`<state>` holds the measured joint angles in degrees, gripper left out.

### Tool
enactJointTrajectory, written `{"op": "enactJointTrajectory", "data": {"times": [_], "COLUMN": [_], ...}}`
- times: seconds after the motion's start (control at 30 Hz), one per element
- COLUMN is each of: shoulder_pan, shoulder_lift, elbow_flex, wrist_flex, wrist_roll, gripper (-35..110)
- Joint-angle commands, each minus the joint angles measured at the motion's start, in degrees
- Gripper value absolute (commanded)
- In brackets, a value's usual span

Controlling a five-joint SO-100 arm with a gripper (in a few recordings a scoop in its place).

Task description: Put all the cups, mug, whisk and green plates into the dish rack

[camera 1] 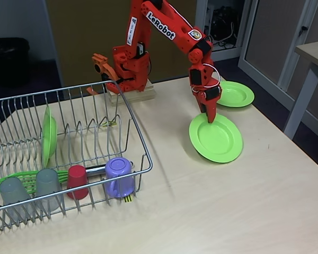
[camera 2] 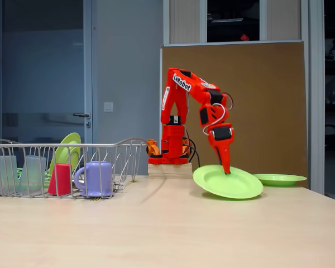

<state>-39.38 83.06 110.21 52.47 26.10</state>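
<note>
My red gripper (camera 1: 210, 117) (camera 2: 226, 169) points down and is shut on the far rim of a green plate (camera 1: 217, 140) (camera 2: 228, 183). That plate is tilted, its far side raised off the table. A second green plate (camera 1: 236, 94) (camera 2: 279, 179) lies flat behind it. The dish rack (camera 1: 139, 138) (camera 2: 128, 146) holds a third green plate (camera 1: 49, 135) (camera 2: 67, 151) upright. Along the rack's front sit two grey cups (camera 1: 13, 193) (camera 1: 46, 185), a red cup (camera 1: 77, 180) (camera 2: 60, 180) and the purple mug (camera 1: 119, 175) (camera 2: 95, 178). The whisk (camera 1: 21, 178) lies behind them.
The arm's base (camera 1: 130, 66) stands on a wooden block (camera 1: 135, 95) at the table's back, just behind the rack's far corner. A bare wooden tabletop (camera 1: 228, 211) stretches in front of and to the right of the rack. Another table's leg (camera 1: 299, 106) stands at the right.
</note>
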Motion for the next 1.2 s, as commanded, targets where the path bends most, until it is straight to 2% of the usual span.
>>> {"op": "enactJointTrajectory", "data": {"times": [0.0, 0.13, 0.47, 0.83, 1.03, 1.17], "shoulder_pan": [0.26, 0.09, 2.29, 6.42, 8.0, 11.51], "shoulder_lift": [4.13, 5.36, 11.16, 21.09, 28.04, 34.28], "elbow_flex": [-4.92, -10.11, -22.41, -18.81, -18.11, -15.73], "wrist_flex": [6.68, 10.46, 15.29, 7.82, 6.42, 6.59], "wrist_roll": [-3.87, -9.14, -32.34, -49.39, -55.99, -55.72], "gripper": [0, 0, 0, 0, 0, 0]}}
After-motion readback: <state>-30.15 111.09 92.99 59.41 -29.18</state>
